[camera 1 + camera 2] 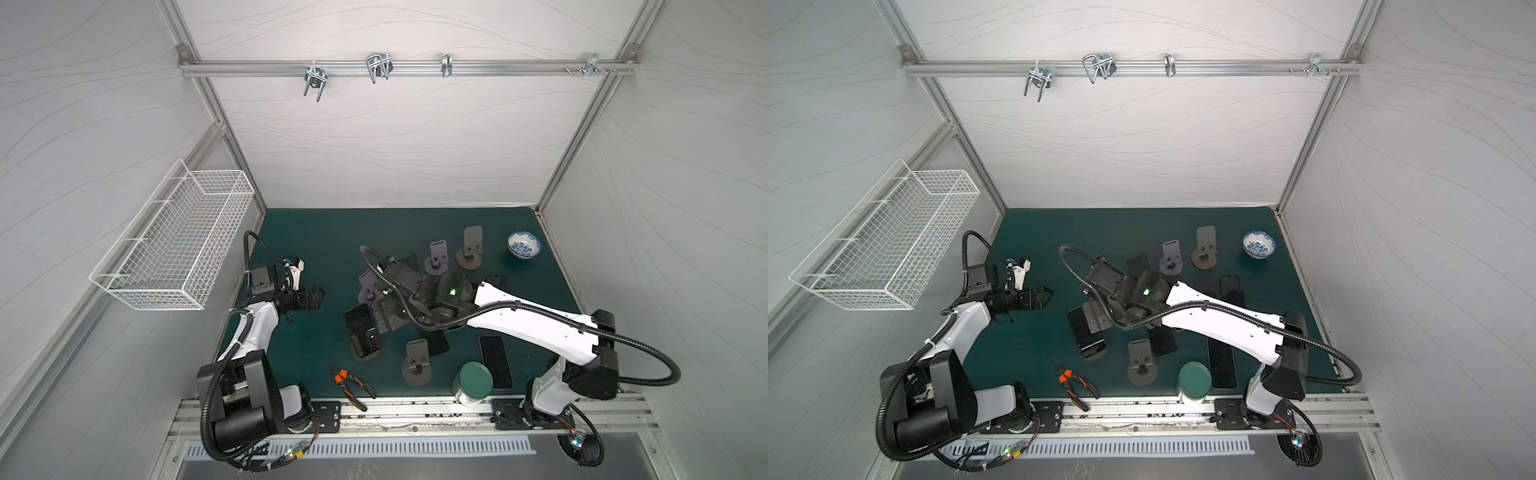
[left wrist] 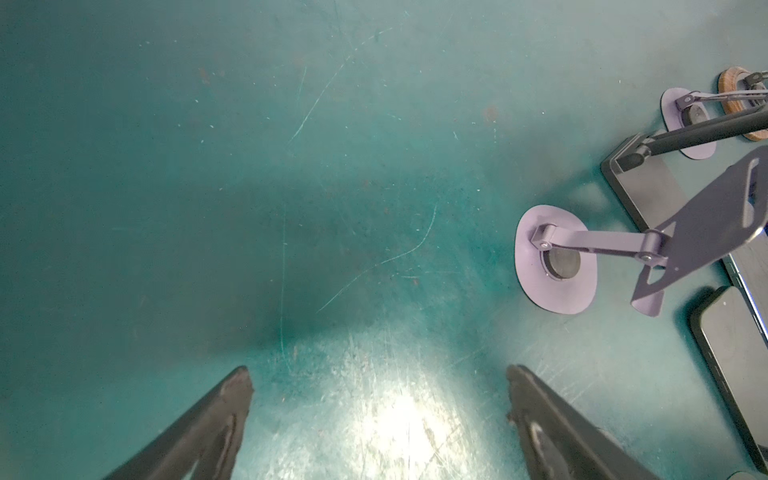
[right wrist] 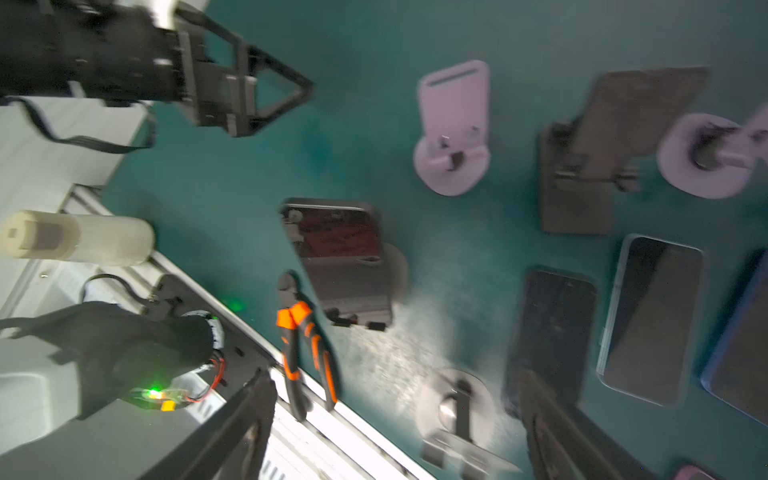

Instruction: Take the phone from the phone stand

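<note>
A dark phone (image 1: 360,330) (image 1: 1086,332) (image 3: 338,259) leans on a grey phone stand (image 3: 397,270) with a round base, left of the mat's middle. My right gripper (image 1: 386,318) (image 1: 1096,316) (image 3: 395,399) hangs just right of that phone's upper end, open, with nothing between its fingers (image 3: 249,415). The right wrist view is blurred by motion. My left gripper (image 1: 316,297) (image 1: 1044,297) (image 2: 378,374) hovers over bare green mat further left, open and empty, well apart from the phone.
Several empty stands are around: purple ones (image 1: 436,257) (image 2: 557,257), a wooden-based one (image 1: 469,249), a grey one (image 1: 417,361). Several phones lie flat (image 1: 494,361) (image 3: 648,316). Pliers (image 1: 349,384), a green-lidded jar (image 1: 473,380) and a bowl (image 1: 524,245) ring the mat. A wire basket (image 1: 178,245) hangs on the left wall.
</note>
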Tool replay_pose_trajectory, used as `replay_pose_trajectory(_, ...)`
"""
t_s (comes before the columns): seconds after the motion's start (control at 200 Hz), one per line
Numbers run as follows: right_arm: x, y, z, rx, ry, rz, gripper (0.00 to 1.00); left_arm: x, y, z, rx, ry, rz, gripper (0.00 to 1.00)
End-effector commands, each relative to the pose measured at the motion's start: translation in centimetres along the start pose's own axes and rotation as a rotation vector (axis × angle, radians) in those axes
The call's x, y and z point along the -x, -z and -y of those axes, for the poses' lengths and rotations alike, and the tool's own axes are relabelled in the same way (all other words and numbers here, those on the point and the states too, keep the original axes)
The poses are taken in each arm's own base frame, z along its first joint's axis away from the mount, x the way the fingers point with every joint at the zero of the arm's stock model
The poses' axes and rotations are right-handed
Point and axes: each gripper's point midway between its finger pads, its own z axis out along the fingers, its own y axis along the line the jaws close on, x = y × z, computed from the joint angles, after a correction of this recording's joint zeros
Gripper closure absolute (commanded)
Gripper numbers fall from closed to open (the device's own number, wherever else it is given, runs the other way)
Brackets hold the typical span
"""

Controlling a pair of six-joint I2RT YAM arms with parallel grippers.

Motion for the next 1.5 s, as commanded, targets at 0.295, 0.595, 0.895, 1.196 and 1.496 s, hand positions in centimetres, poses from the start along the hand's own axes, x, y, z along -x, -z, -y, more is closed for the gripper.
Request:
replay_pose_trajectory(0.295, 1.6, -5.3, -3.1, -0.089, 0.002, 0.140, 0.01, 1.5, 0.6, 0.0, 0.006, -0.036, 0.036, 0.03)
replay_pose_trajectory(0.595, 1.2, -9.0, -3.9, -0.103, -0.017, 0.115, 0.01, 1.5, 0.7, 0.0, 0.005, -0.035, 0.036, 0.04)
replay_pose_trajectory(0.895, 0.2, -11.6, -3.2, -0.126, -0.054, 0.027, 0.01, 1.4, 0.7, 0.0, 0.004, -0.036, 0.038, 0.04)
replay_pose_trajectory(1.196, -0.9, -12.8, -2.9, -0.132, -0.069, -0.024, 0.01, 1.6, 0.7, 0.0, 0.005, -0.036, 0.039, 0.04)
replay_pose_trajectory(1.496, -1.8, -12.9, -1.7, -0.192, -0.112, -0.035, 0.04, 1.6, 0.7, 0.0, 0.004, -0.035, 0.038, 0.04)
